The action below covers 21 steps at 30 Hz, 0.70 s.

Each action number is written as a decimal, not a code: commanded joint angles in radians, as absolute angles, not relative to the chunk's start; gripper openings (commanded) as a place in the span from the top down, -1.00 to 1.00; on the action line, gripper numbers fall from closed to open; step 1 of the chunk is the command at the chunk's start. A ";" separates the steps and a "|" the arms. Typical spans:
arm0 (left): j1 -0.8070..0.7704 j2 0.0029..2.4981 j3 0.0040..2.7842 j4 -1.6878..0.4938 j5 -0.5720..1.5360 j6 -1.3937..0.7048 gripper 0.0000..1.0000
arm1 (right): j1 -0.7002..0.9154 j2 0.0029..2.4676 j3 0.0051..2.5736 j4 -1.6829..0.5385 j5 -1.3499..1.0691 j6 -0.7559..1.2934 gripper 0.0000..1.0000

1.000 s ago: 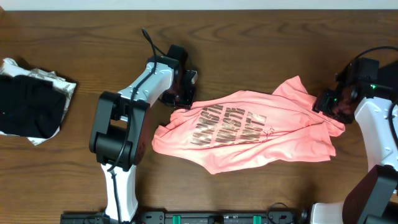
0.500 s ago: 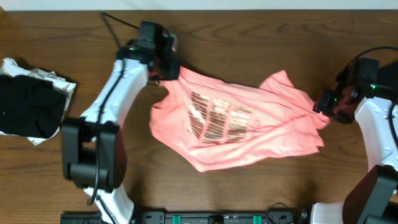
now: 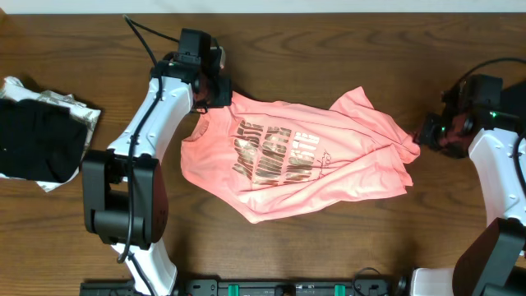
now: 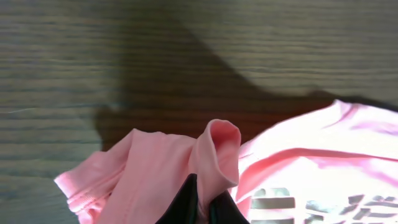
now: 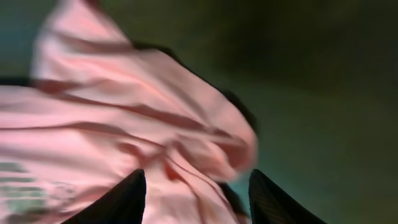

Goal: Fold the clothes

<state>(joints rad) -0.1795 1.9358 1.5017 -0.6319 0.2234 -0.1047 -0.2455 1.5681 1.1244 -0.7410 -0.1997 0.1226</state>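
The clothes, one salmon-pink T-shirt (image 3: 296, 160), lie crumpled mid-table with the gold lettering facing up. My left gripper (image 3: 215, 90) is at the shirt's far-left corner, shut on a fold of pink fabric (image 4: 214, 149) that rises between its black fingers (image 4: 186, 205). At the shirt's right end my right gripper (image 3: 423, 136) stands with its jaws apart. In the right wrist view bunched pink cloth (image 5: 155, 124) lies between and beyond the right gripper (image 5: 200, 199), with a gap showing beside the right finger.
A black garment on a crinkled white wrapper (image 3: 41, 136) sits at the left edge of the wooden table (image 3: 329, 49). Both arm bases stand along the front edge.
My left gripper has carried the shirt's corner toward the back left, dragging the whole shirt leftward and spreading the lettering. The right gripper has stayed where it was.
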 commanded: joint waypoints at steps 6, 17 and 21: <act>-0.181 1.949 1.494 -0.627 0.171 -0.110 0.88 | -0.168 1.578 1.131 -0.445 -0.449 0.028 -0.11; -0.181 1.949 1.494 -0.651 0.171 -0.118 0.88 | -0.010 1.835 1.131 -0.128 -0.382 0.011 -0.22; -0.181 1.949 1.494 -0.654 0.171 -0.118 0.88 | -0.008 1.927 1.131 -0.041 -0.339 0.015 -0.31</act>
<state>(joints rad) -0.1795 1.9358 1.5002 -0.6495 0.1795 -0.1085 -0.0116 1.8896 1.1267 -0.0650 -0.3840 0.0288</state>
